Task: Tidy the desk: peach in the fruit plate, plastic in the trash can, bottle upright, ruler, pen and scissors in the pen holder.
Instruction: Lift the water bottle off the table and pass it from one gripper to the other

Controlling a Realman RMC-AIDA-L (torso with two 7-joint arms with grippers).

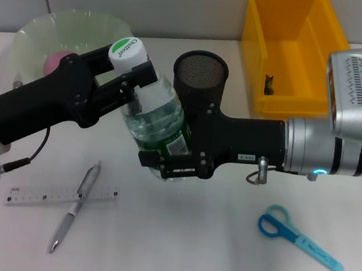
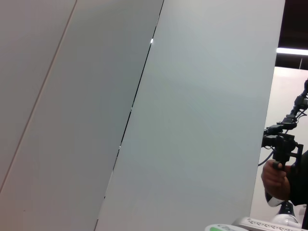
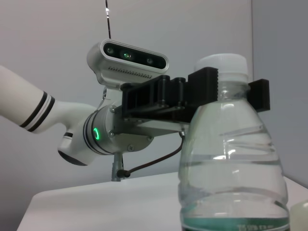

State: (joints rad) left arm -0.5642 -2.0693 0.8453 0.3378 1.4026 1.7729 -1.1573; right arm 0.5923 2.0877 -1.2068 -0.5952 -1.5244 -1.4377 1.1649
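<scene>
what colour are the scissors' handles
Blue: the scissors have bright blue loops and a lighter blue blade cover. They show only in the head view.

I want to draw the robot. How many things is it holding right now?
1: the bottle. The left gripper clamps its neck, the right gripper grips its lower body, in front of the mesh pen holder.

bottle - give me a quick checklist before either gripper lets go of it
1. Left gripper clamped at the bottle neck under the cap: ok.
2. Right gripper closed around the bottle's lower body: ok.
3. Bottle upright: ok in the right wrist view.
4. Bottle base resting on the table: not ok, held up in the air.
5. Pen holder apart from the bottle: not ok, right beside it.
6. Pen, ruler, scissors away from the bottle: ok.
</scene>
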